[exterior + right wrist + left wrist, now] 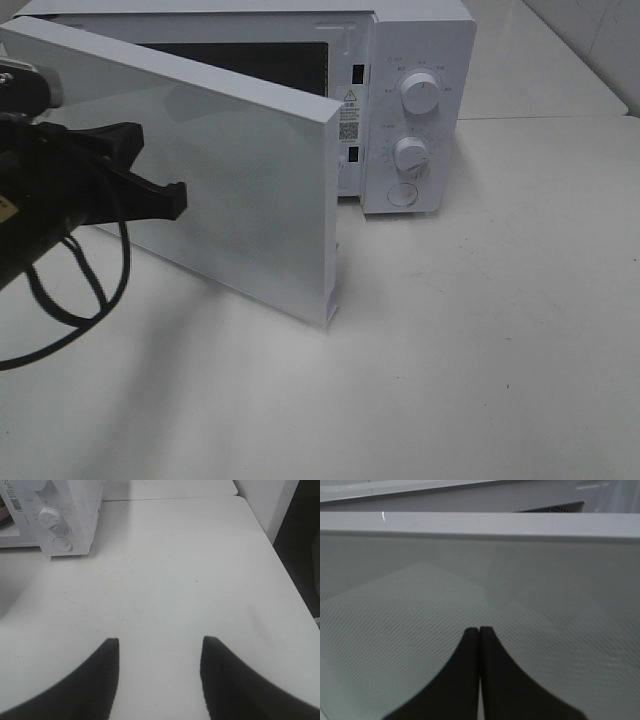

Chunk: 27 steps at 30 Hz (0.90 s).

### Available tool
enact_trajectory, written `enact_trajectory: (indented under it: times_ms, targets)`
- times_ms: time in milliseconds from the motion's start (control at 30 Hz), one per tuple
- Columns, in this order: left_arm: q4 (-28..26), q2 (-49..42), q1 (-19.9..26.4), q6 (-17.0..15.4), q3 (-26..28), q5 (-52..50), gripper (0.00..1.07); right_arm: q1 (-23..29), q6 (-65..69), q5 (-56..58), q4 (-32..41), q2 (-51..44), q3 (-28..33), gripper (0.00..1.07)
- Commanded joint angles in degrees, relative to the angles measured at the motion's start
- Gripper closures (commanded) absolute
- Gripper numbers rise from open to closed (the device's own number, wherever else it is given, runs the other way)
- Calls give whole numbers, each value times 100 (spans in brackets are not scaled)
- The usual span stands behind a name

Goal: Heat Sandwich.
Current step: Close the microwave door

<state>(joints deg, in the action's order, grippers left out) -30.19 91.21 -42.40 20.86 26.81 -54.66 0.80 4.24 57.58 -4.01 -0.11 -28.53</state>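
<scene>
On the tabletop [480, 350], far side: one white microwave [420, 60], control panel facing front.

- Door [250, 180]: hinged on the left, standing partly open and swung out at an angle over the tabletop. It screens most of the opening.
- Cavity [260, 60]: only a dark strip shows above the door's top edge. Contents cannot be told.
- Controls: upper dial [420, 95], lower dial [411, 155], round button [402, 194] beneath them. Nothing is touching any of them.
- Sandwich: not visible in any view. It is not on the parts of the tabletop that show, and neither hand carries it. Judged to be either inside the microwave behind the door or out of frame; which one cannot be told.
- Left hand [178, 200]: fingers pressed together, holding nothing. The tips point at the outer face of the door, over its mesh window [420, 630], either touching it or just short of it. Judged purpose: closed fingers make a blunt pusher for swinging the door shut, which would suit a sandwich already loaded.
- Cable [90, 300]: black, looping down from the left arm.
- Right hand [159, 647]: fingers spread, holding nothing, hanging over bare tabletop well to the right of the microwave. Judged reason: it is parked clear of the door's swing, and the dials lie within its side's reach.
</scene>
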Motion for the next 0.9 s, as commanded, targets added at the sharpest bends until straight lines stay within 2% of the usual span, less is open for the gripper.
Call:
enact_trajectory:
  times_ms: [33, 100, 133, 200, 267, 300, 400, 433, 533, 567, 600, 700, 900]
  targets:
    - [-940, 321, -470, 504, 327, -384, 107, -6, -52, -46, -29, -166, 11, 57]
    - [-1152, 424, -613, 602, 453, -435, 107, -6, -52, -46, -29, -166, 11, 57]
    - [-1650, 636, -865, 808, 728, -556, 107, -6, -52, -46, -29, -166, 11, 57]
    - [-2080, 814, -1049, 1037, 1008, -642, 107, -6, -52, -46, -29, -166, 11, 57]
    - [-2235, 888, -1123, 1129, 1134, -676, 107, -6, -52, -46, -29, -166, 11, 57]
    - [-2527, 1066, -1238, 1358, 1461, -699, 107, -6, -52, -46, -29, -166, 11, 57]
    - [-2968, 1409, -1301, 1610, 2080, -670, 107, -6, -52, -46, -29, -166, 11, 57]
    - [-2968, 1409, -1301, 1610, 2080, -670, 107, -6, -52, -46, -29, -166, 11, 57]
    - [-3306, 1627, -1301, 1748, 2515, -665, 107, -6, -52, -46, -29, -166, 11, 57]
    - [-3421, 1765, -1295, 1908, 2813, -665, 107, -6, -52, -46, -29, -166, 11, 57]
    - [-3421, 1765, -1295, 1908, 2813, -665, 107, -6, -52, -46, -29, -166, 11, 57]
    - [-3558, 2057, -1295, 2160, 3295, -716, 107, -6, -52, -46, -29, -166, 11, 57]
    - [-3741, 2406, -1295, 2160, 3816, -745, 107, -6, -52, -46, -29, -166, 11, 57]
